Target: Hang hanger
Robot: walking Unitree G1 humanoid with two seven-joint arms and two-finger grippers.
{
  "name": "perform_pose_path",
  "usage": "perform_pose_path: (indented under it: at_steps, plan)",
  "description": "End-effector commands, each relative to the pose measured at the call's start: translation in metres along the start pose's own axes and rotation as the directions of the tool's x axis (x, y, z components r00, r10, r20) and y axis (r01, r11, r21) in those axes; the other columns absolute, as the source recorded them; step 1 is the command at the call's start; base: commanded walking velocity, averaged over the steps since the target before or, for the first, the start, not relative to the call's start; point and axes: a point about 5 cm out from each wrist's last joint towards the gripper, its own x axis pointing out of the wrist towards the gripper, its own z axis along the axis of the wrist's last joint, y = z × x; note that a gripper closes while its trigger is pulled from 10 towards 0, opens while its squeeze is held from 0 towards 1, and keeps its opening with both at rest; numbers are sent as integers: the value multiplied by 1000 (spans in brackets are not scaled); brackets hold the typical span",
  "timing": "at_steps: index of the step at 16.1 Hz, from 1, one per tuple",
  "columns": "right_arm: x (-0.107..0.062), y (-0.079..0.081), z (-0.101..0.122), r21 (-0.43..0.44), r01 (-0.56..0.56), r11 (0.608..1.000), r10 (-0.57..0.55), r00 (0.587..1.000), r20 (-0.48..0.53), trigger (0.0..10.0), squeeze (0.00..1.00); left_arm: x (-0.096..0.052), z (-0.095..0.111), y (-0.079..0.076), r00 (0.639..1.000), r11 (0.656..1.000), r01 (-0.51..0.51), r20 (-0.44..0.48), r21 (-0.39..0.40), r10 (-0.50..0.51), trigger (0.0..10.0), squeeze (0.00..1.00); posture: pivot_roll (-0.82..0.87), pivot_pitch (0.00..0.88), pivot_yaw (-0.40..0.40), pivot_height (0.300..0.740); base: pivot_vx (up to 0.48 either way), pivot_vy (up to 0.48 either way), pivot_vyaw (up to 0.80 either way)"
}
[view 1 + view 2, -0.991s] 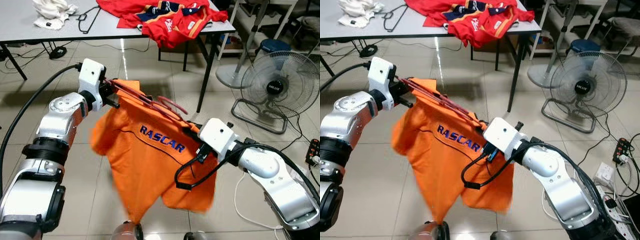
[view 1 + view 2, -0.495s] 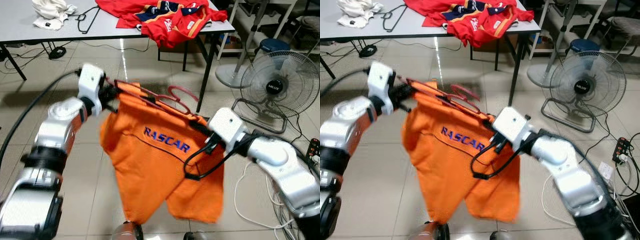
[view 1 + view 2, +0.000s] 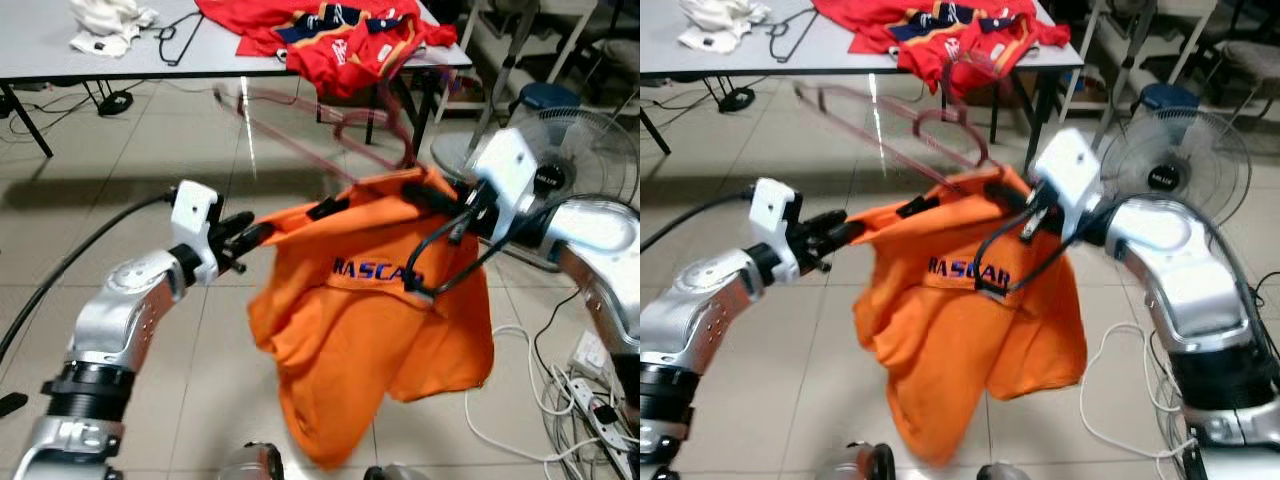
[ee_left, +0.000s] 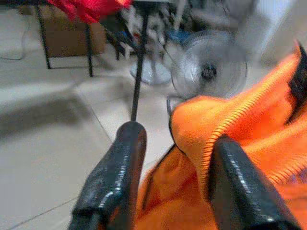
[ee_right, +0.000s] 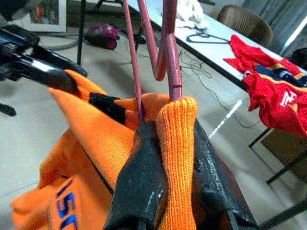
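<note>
A blurred dark-red hanger (image 3: 300, 140) tilts upward above an orange shirt (image 3: 380, 330) printed RASCAR. My right gripper (image 3: 435, 195) is raised at the right, shut on the shirt's collar and on the hanger's rods (image 5: 165, 57) together. The shirt hangs from it, bunched and swinging. My left gripper (image 3: 250, 232) sits lower at the left, open. In the left wrist view the orange shirt edge (image 4: 206, 129) lies against one finger (image 4: 235, 187), and the hanger is not between the fingers.
A grey table (image 3: 60, 55) stands behind with a red jersey (image 3: 340, 40), a white cloth (image 3: 105, 25) and a black hanger (image 3: 180, 35) on it. A floor fan (image 3: 1170, 165) is at the right. White cables (image 3: 520, 420) lie on the tiles.
My right gripper rose and moved right with the shirt and hanger. The hanger's far end came out of my left gripper and swung up. My left gripper dropped lower, now open.
</note>
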Motion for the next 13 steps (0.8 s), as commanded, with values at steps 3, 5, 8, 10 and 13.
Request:
perform_pose_path:
  at_steps: [3, 5, 8, 10, 13]
  plan:
    - [-6, -11, 1, -7, 5, 1000, -5, 999, -35, 10000, 0, -3, 10, -2, 1000, 993, 6, 15, -120, -4, 10000, 1000, -73, 72, -27, 740, 0, 0, 0]
    - [-2, -10, -6, -30, 6, 1000, -9, 996, -92, 10000, 0, -3, 25, 18, 979, 971, -166, 91, -174, 184, 10000, 0, -70, 74, -33, 740, 0, 0, 0]
    - [-1, -11, -7, -16, 26, 1000, -27, 996, -83, 10000, 0, -6, 32, 27, 967, 962, -205, 113, -183, 227, 10000, 0, -69, 76, -33, 740, 0, 0, 0]
    - [-1, -17, -4, -1, 61, 998, -61, 996, -62, 10000, 0, -7, 37, 19, 984, 966, -55, 152, -252, 96, 10000, 1000, -69, 78, -31, 740, 0, 0, 0]
    - [8, -15, 3, 4, 58, 998, -58, 998, -28, 10000, 0, 3, 31, -16, 987, 970, 130, 117, -205, -108, 10000, 1000, -70, 84, -26, 740, 0, 0, 0]
